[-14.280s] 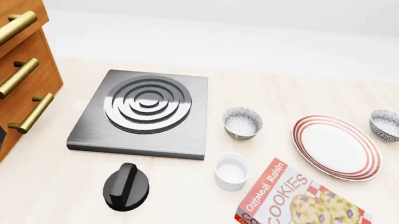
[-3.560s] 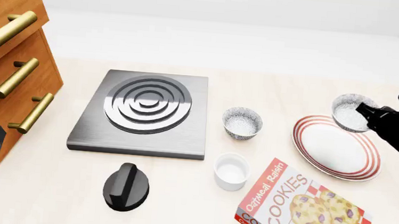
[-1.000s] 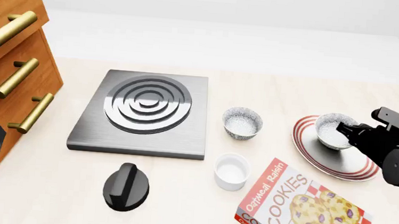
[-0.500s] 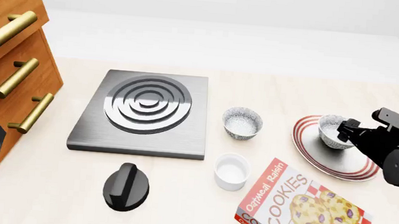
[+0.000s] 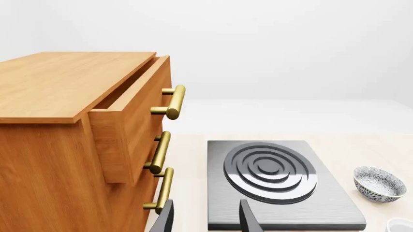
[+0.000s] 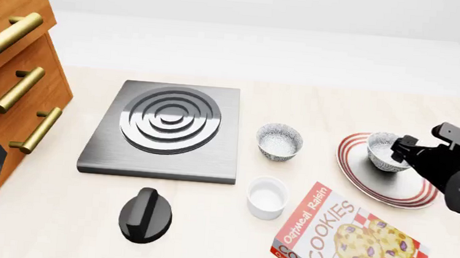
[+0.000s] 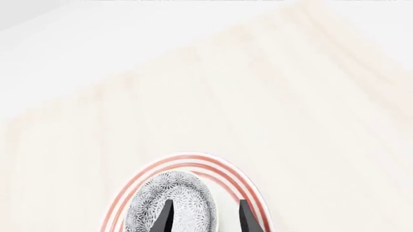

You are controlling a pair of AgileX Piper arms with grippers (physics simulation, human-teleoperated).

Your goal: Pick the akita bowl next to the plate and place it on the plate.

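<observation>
**A:** Where does the akita bowl (image 6: 388, 152) sit?

**B:** On the plate (image 6: 371, 181), toward its far part rather than the middle, upright with its whitish inside facing up. Its speckled twin (image 6: 279, 141) is off the plate to the left, between it and the burner plate (image 6: 164, 130).

**A:** And the right gripper (image 6: 398, 153)?

**B:** It comes in from the right and reaches leftward, and its tip is right at the bowl's near-right rim. In the right wrist view the two fingers (image 7: 166, 216) straddle the bowl's rim, one over the inside and one outside the wall. The jaws are parted, with a visible gap; I judge the bowl is let go, though I cannot tell whether a pad is touching the wall.

**A:** Which way is out, then?

**B:** Up and back to the right, along the line the arm lies on. The fingers straddle the wall, so a sideways pull could drag or tip the bowl; lifting first looks safer. A bowl is round, so no long axis matters.

**A:** Room around it?

**B:** Bare table beyond and to the right of the plate. The cookie box (image 6: 349, 242) lies near the plate's near edge, the white cup (image 6: 266, 197) to its left, both out of that path.

**A:** The left gripper (image 5: 205, 220)?

**B:** Well apart, low at the left by the wooden drawers (image 6: 12, 81), jaws parted and empty.
</observation>
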